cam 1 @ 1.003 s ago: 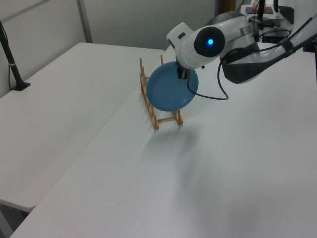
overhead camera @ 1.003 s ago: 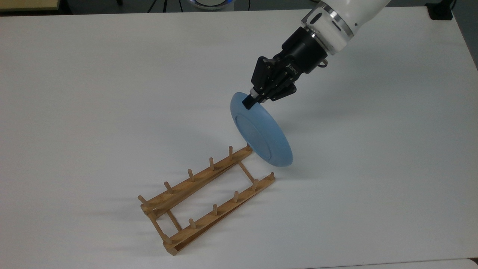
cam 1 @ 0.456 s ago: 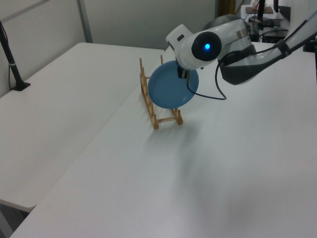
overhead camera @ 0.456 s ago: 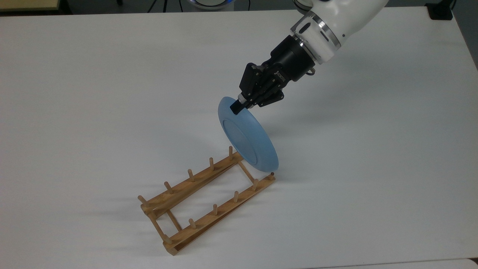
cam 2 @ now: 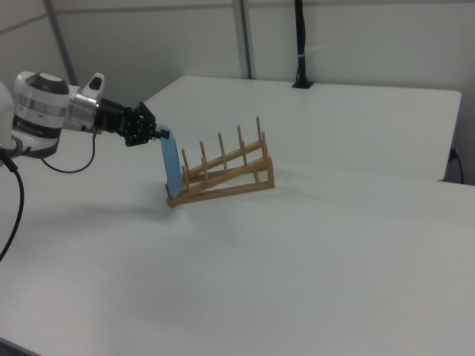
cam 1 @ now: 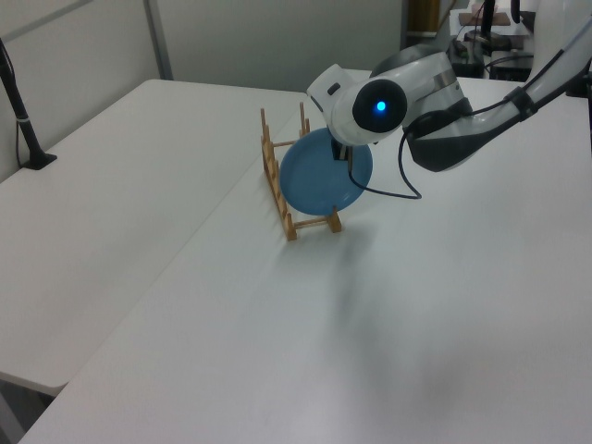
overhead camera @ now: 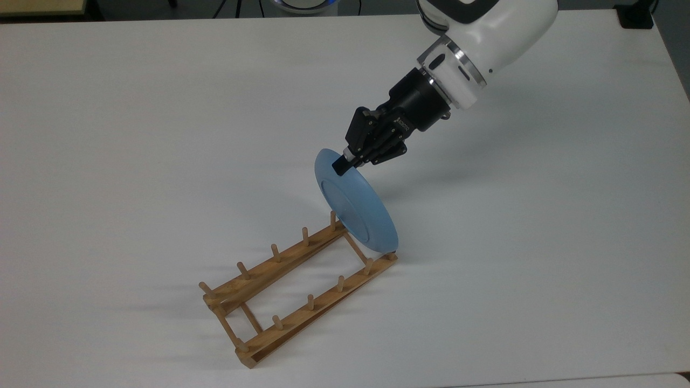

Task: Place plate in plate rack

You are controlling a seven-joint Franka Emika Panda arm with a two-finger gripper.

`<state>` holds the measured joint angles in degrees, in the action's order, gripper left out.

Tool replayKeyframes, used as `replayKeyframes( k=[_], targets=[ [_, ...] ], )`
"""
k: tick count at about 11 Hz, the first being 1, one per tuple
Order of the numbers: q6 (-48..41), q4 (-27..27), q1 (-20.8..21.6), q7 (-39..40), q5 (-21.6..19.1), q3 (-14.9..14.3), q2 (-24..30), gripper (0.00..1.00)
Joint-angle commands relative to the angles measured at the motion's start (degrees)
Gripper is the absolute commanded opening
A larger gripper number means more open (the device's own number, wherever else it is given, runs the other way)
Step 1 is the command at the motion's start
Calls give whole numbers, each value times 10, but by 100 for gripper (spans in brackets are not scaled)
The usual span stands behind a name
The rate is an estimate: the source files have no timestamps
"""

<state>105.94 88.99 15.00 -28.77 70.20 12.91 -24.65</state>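
The light-blue plate (overhead camera: 357, 209) stands on edge, tilted, at the plate rack's end nearest the arm, its lower rim at the tops of the last pegs. My gripper (overhead camera: 342, 164) is shut on the plate's upper rim. The light-brown wooden plate rack (overhead camera: 280, 288) lies on the white table and runs toward the top view's lower left. In the left view the plate (cam 1: 319, 176) faces the camera in front of the rack (cam 1: 287, 190), with my gripper (cam 1: 344, 148) on its top right rim. In the right view the plate (cam 2: 173, 167) is seen edge-on at the rack's (cam 2: 226, 174) left end, held by my gripper (cam 2: 162, 134).
The white table (overhead camera: 135, 134) is bare around the rack. A black post (cam 1: 23, 120) stands at the left view's left edge, and another black post (cam 2: 300, 44) rises behind the table in the right view. Cables and equipment (cam 1: 499, 37) sit behind the arm.
My gripper has carried the plate toward the top view's lower left and lowered it. The plate's lower rim has gone from beside the rack's end to the tops of its end pegs.
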Motion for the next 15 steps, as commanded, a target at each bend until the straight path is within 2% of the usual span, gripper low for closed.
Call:
replayKeyframes(
  k=[1, 5, 11, 15],
  targets=[
    [11, 6, -8, -15, 13, 5, 2, 0],
    [36, -7, -7, -61, 17, 5, -14, 0],
    [59, -20, -8, -66, 18, 1, -29, 0],
    [81, -20, -7, -96, 20, -4, -36, 0]
  ],
)
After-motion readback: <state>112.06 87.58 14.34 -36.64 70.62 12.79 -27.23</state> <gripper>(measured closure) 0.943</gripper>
